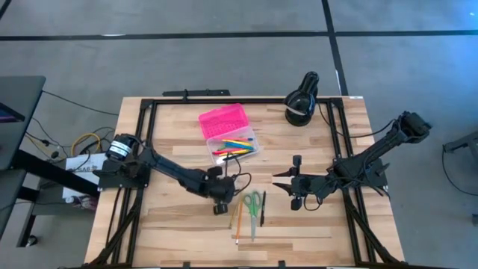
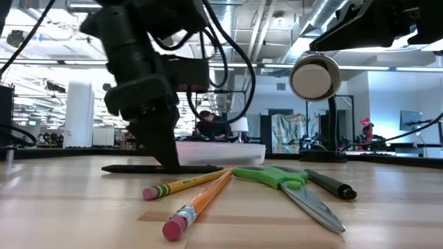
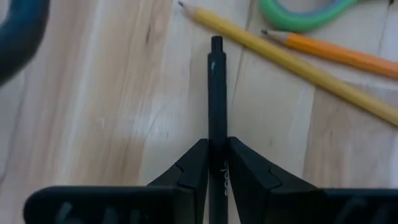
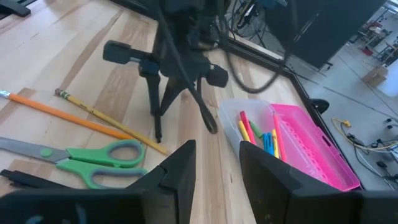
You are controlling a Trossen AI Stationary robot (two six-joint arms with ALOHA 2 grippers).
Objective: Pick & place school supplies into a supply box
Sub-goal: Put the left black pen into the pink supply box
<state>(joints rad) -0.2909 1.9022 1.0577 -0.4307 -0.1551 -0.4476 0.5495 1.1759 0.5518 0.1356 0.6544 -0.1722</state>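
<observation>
1. Nearest the low camera lies an orange pencil (image 2: 197, 205), eraser end forward, just beside a yellow pencil (image 2: 181, 185) and the green-handled scissors (image 2: 277, 178).
2. The left gripper (image 3: 217, 163) is down at the table, its fingers pinching a black pen (image 3: 216, 93) that lies flat on the wood.
3. The supply box (image 1: 228, 133) sits open farther back, pink lid flipped out, coloured pens in its clear base.
4. The right gripper (image 4: 217, 163) hovers to the right of the scissors, fingers spread.
</observation>
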